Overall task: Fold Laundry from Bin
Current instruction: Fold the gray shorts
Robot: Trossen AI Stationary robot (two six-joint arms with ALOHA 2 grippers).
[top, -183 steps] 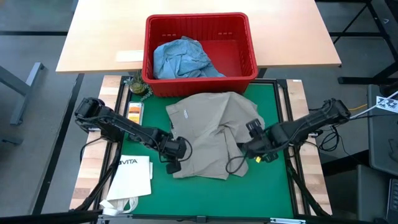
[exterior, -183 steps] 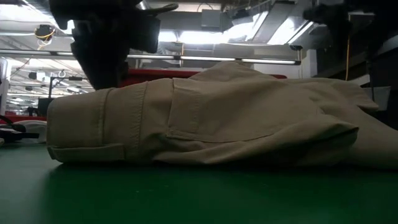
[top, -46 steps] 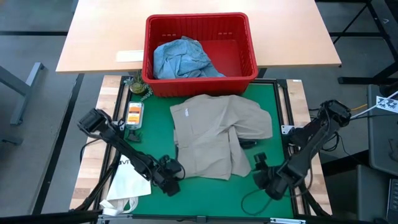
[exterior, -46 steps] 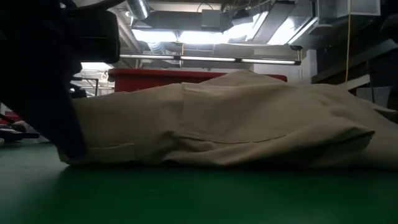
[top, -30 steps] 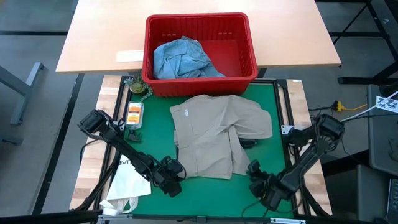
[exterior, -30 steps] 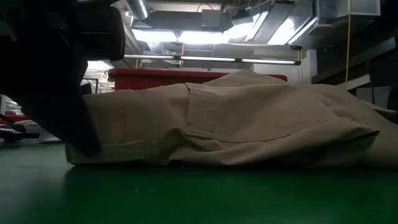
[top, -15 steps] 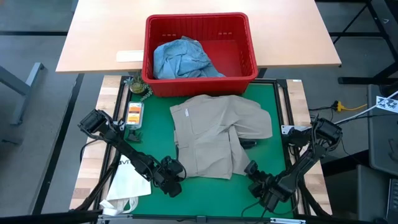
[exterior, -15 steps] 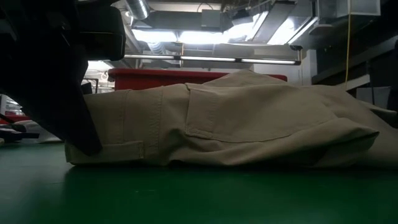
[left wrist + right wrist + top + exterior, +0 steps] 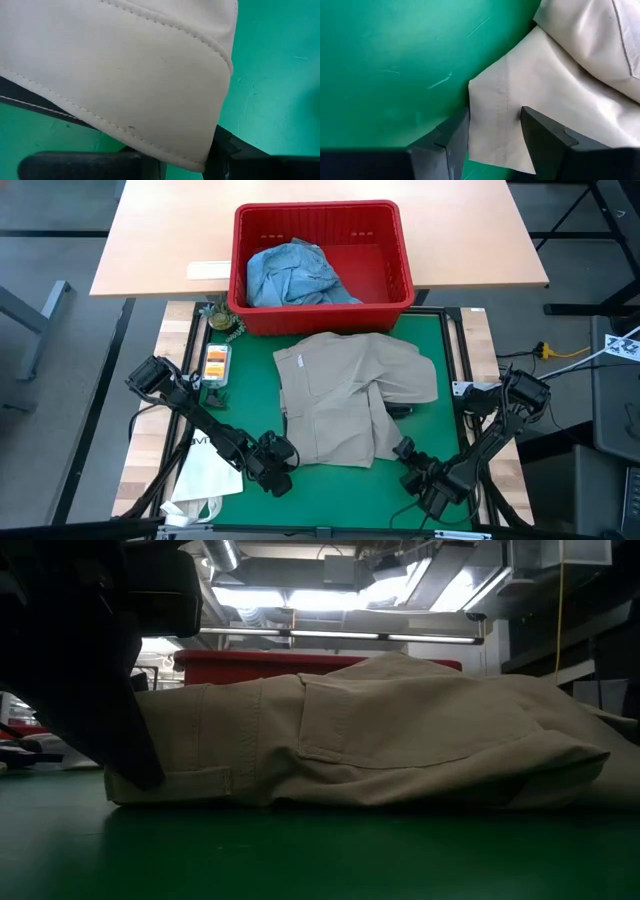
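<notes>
A khaki garment (image 9: 340, 405) lies crumpled on the green mat (image 9: 330, 500), its bulk resting flat; the low view shows it as a long low heap (image 9: 380, 730). My left gripper (image 9: 283, 462) is shut on the garment's near left corner. My right gripper (image 9: 403, 452) stands open at the near right corner (image 9: 492, 125), one finger on either side of that corner, which lies on the mat. The red bin (image 9: 320, 208) stands beyond the mat's far edge with light blue denim (image 9: 295, 275) inside. My left gripper (image 9: 185, 162) pinches the garment's stitched hem corner (image 9: 190, 145) between its two fingers. The fingers slant down from the table's near left. The corner stays low by the mat, and the rest of the garment lies slack on the mat.
A white "VITA" paper bag (image 9: 215, 470) lies on the mat's near left, under my left arm. An orange packet (image 9: 215, 362) and a small ornament (image 9: 222, 318) sit along the mat's left side. Bare green mat stretches along the near edge.
My right gripper has rolled a little and sunk slightly at the garment's near right corner, its fingers staying open. The garment has not shifted.
</notes>
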